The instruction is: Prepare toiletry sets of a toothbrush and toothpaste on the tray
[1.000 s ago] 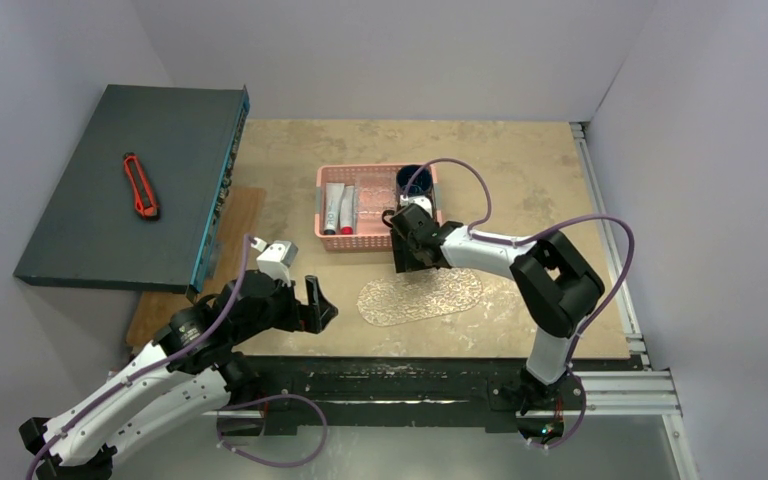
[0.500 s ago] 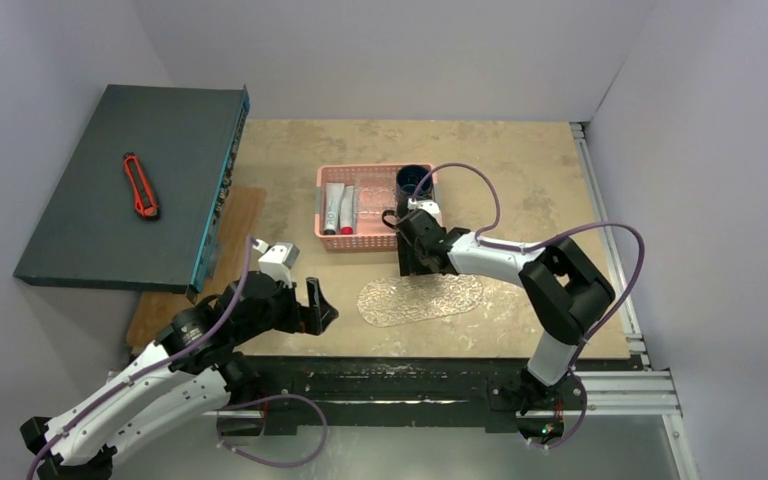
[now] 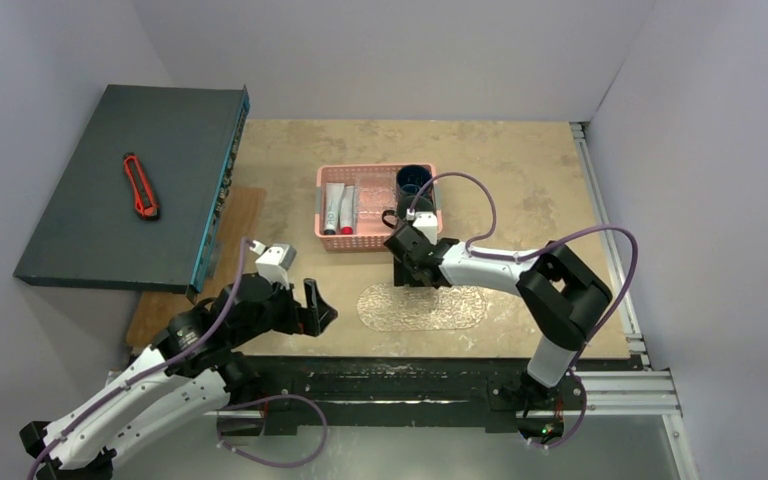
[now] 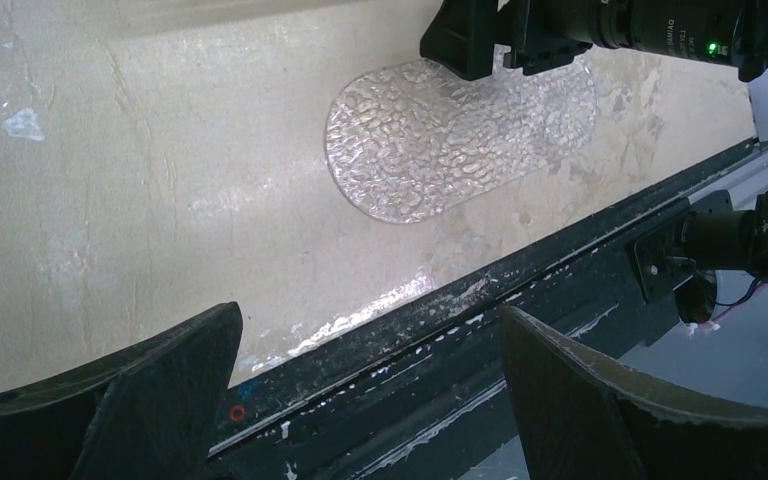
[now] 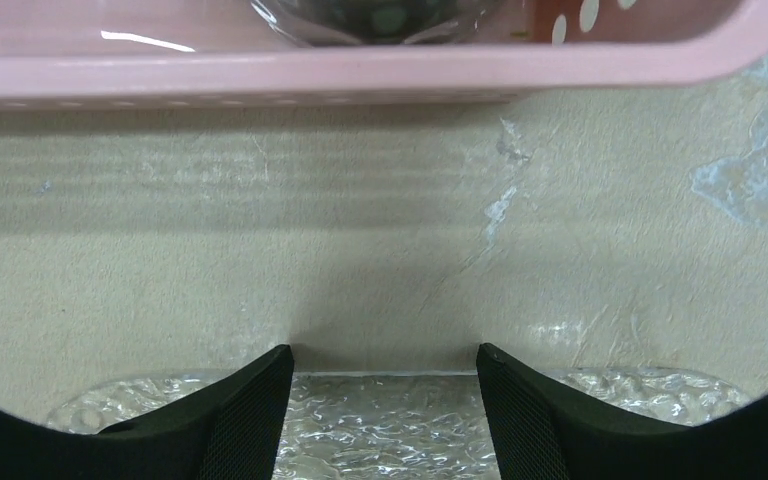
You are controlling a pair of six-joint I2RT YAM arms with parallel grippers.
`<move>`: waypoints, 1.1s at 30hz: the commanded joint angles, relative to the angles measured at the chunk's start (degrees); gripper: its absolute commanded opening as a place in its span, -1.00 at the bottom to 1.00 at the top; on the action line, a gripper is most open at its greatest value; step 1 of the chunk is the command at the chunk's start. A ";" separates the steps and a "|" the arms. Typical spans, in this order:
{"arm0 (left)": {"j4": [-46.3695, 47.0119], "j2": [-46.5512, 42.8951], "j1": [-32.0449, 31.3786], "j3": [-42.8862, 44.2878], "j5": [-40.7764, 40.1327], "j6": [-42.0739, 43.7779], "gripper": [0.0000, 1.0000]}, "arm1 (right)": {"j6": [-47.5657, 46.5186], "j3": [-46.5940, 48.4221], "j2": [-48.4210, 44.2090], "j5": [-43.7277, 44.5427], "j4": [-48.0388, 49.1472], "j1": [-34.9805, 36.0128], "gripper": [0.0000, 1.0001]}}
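The clear bumpy oval tray (image 3: pixel 445 310) (image 4: pixel 430 150) lies flat on the table, in front of the pink basket (image 3: pixel 375 238). My right gripper (image 3: pixel 408 270) (image 5: pixel 383 350) is open, its fingertips (image 5: pixel 250 400) set down at the tray's far edge (image 5: pixel 380 425) with that edge running between them. In the basket are two silvery toothpaste tubes, one with a red cap (image 3: pixel 338 210), and a blue mug (image 3: pixel 413 180). I cannot make out a toothbrush. My left gripper (image 3: pixel 318 305) (image 4: pixel 370 315) hangs open and empty over the table's near edge, left of the tray.
A dark grey box (image 3: pixel 110 220) with an orange utility knife (image 3: pixel 140 186) fills the far left. A wooden board (image 3: pixel 230 215) lies beside it. The pink basket wall (image 5: pixel 380 80) is just beyond my right fingers. A black rail (image 4: pixel 520 290) runs along the near edge.
The tray has turned from a slant to lying level across the table, pushed by my right gripper, which moved slightly nearer. The left arm has not moved.
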 commanded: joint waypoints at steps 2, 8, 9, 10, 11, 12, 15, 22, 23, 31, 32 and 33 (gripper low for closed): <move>0.56 -1.71 -0.17 -0.43 -0.15 0.30 1.00 | 6.70 -2.16 0.66 -1.23 -7.18 2.31 0.40; -0.05 -3.12 -0.17 -0.57 -0.47 0.28 1.00 | 8.89 -2.92 -0.10 -1.51 -7.98 4.58 0.40; -0.13 -3.22 -0.18 -0.60 -0.46 0.25 1.00 | 9.20 -2.92 -0.10 -1.58 -8.08 5.02 0.40; -0.22 -3.31 -0.16 -0.55 -0.46 0.26 1.00 | 9.43 -2.87 -0.10 -1.60 -8.20 5.46 0.40; -0.38 -3.37 -0.16 -0.48 -0.46 0.25 1.00 | 9.69 -2.79 -0.02 -1.60 -8.31 5.83 0.40; -0.46 -3.40 -0.16 -0.40 -0.43 0.22 1.00 | 9.87 -2.70 -0.01 -1.60 -8.36 6.19 0.40; -0.62 -3.66 -0.16 -0.18 -0.36 0.18 1.00 | 10.04 -2.14 0.01 -1.48 -8.62 6.91 0.40; -0.92 -3.23 -0.17 0.56 -0.20 0.19 1.00 | 9.12 1.94 -2.06 0.59 -11.83 7.08 0.41; -1.17 -3.05 -0.20 0.88 -0.12 0.30 1.00 | 8.87 2.75 -2.42 0.65 -12.60 7.08 0.42; -3.96 -1.99 -0.16 4.80 -1.52 2.39 1.00 | 4.80 9.83 -5.89 4.43 -17.84 6.91 0.43; -4.43 -1.81 -0.21 5.52 -1.97 2.77 1.00 | 4.26 10.76 -6.24 5.07 -18.74 6.86 0.43; -4.81 -1.57 -0.18 6.52 -2.22 3.16 1.00 | 3.85 11.84 -6.59 5.80 -19.76 6.78 0.43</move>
